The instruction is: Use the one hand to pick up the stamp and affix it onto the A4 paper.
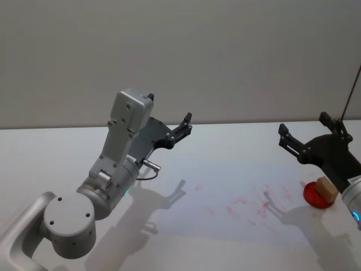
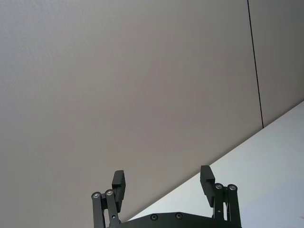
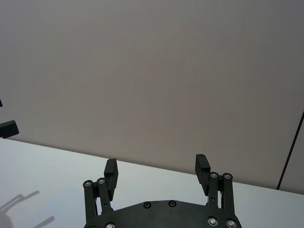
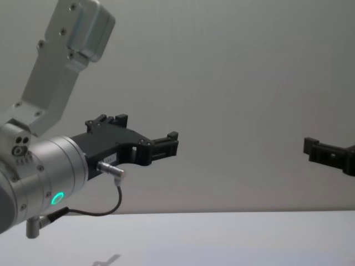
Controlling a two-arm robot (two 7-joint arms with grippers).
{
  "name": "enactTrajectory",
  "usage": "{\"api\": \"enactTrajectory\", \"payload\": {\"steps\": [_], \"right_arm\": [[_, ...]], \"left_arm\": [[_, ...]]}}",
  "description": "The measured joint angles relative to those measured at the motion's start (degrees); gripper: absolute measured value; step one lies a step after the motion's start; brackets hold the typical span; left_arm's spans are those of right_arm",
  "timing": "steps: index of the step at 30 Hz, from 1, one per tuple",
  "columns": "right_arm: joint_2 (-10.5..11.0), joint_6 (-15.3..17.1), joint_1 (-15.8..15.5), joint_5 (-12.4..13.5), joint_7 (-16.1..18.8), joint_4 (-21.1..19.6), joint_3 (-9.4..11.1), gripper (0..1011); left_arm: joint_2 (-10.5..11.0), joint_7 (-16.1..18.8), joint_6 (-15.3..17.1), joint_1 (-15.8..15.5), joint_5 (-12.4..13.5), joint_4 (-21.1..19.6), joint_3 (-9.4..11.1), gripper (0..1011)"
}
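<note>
Two grippers are hanging open, holding nothing. The stamp (image 1: 326, 189) is sitting on the red pad (image 1: 310, 195), with the right gripper (image 1: 307, 134) just beyond that pad and the left gripper (image 1: 183, 127) well apart.

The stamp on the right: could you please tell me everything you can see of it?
The stamp is a small, light-brown, wooden-looking block with flat faces. It sits slightly tilted on a round red pad at the right of the white table. Nothing grips it: the right tool is open and raised above and behind it.
</note>
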Motion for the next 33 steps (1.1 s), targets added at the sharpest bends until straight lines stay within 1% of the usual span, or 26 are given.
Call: {"api": "enactTrajectory", "payload": {"steps": [25,28,33], "right_arm": [[0.0,0.0,0.1,0.0,0.4,0.0,0.1,1001],[0.3,0.0,0.2,0.4,1.1,0.2,0.4,1001],[1.5,0.3,0.3,1.5,2.8,0.5,1.3,1001]], "left_arm": [[0.0,0.0,0.0,0.0,0.0,0.0,0.0,1001],[0.0,0.0,0.0,0.0,0.0,0.0,0.0,1001],[0.0,0.0,0.0,0.0,0.0,0.0,0.0,1001]]}}
